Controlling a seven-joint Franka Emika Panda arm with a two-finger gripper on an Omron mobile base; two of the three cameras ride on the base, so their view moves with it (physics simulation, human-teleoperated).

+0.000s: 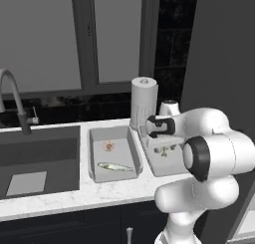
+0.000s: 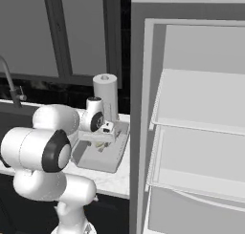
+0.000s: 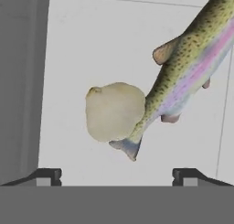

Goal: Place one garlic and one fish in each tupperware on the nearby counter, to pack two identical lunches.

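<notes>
Across the lower half of the left base view runs the counter [image 1: 60, 200], white with thin grey veins. A dark sink [image 1: 40, 161] is sunk into it on the left. Next to the sink, near the middle of that view, sits one tupperware [image 1: 94, 161], a grey open box. It has a fish [image 1: 115, 166] lying along its front and a small round thing that looks like a garlic [image 1: 108, 146] near its back. So this box looks packed.

Right of it sits a second tupperware [image 1: 154, 168], partly hidden by the white arm. The hand [image 3: 117, 175] hangs just over this box, pointing down. Its two tips stand wide apart and hold nothing.

Just below it, in the hand view, a spotted fish [image 3: 192, 67] with a pink stripe lies across the upper right. Its tail touches a pale, round garlic [image 3: 114, 111] in the middle. Both rest on the box floor.

The fish looks long, slick and a bit floppy, so I think the thick middle is the best spot to pinch. The garlic looks small, light and firm, and might roll. I would pinch it across its round sides.
</notes>
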